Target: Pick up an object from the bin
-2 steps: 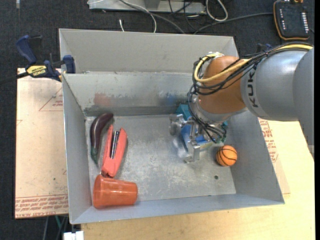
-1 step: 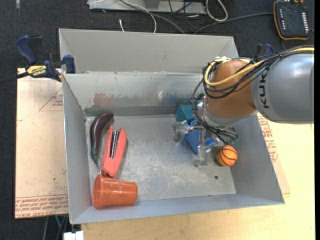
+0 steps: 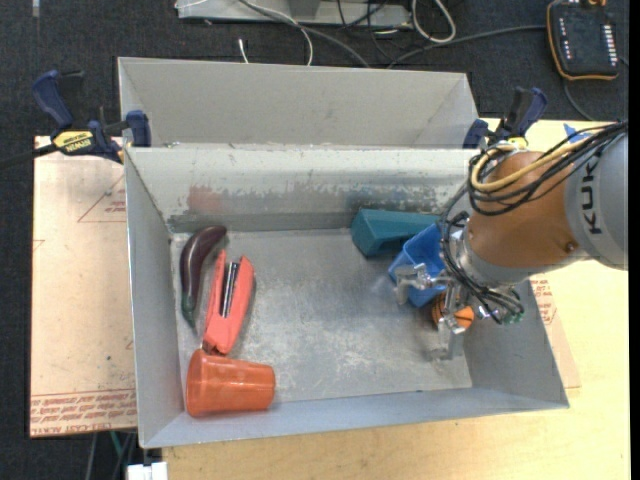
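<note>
My gripper (image 3: pixel 441 336) is low in the bin's right part, close to the right wall. A blue angular plastic thing (image 3: pixel 418 256) lies just under and left of it, partly hidden by the wrist. A teal block (image 3: pixel 384 230) rests against the back wall beside the blue thing. A small orange piece (image 3: pixel 457 317) shows right at the gripper; I cannot tell whether it lies on the floor or is held.
Along the left wall lie a dark purple eggplant-shaped thing (image 3: pixel 198 260), a salmon-red flat tool with a black stripe (image 3: pixel 230 304) and an orange cup on its side (image 3: pixel 229 385). The arm with its orange cover reaches in over the right rim.
</note>
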{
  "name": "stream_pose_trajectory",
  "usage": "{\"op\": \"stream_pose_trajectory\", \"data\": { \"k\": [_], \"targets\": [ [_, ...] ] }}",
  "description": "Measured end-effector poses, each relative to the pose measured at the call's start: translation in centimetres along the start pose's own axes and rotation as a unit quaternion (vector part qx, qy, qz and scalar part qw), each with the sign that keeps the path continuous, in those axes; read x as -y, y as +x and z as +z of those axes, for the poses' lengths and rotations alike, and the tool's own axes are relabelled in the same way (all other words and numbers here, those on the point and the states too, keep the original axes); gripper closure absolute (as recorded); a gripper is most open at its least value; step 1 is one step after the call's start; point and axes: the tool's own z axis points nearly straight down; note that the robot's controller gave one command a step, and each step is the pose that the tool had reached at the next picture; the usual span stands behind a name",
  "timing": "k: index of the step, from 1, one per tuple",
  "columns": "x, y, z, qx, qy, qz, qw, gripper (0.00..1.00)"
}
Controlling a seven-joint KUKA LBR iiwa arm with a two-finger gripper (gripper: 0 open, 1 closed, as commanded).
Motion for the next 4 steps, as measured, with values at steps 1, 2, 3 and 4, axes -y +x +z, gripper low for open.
{"op": "stream_pose_trajectory", "data": {
  "k": [1,2,3,4],
  "targets": [
    [-0.2,1.1,0.0,-0.0006,0.002,-0.032,0.9995,0.0],
    [-3.0,1.9,1.0,0.0,0.001,-0.138,0.9904,0.0],
    [-2.0,2.3,-5.4,0.0024,0.002,-0.152,0.9884,0.0],
    [-1.3,1.9,-5.5,-0.0014,-0.003,-0.13,0.9916,0.0]
  ]
}}
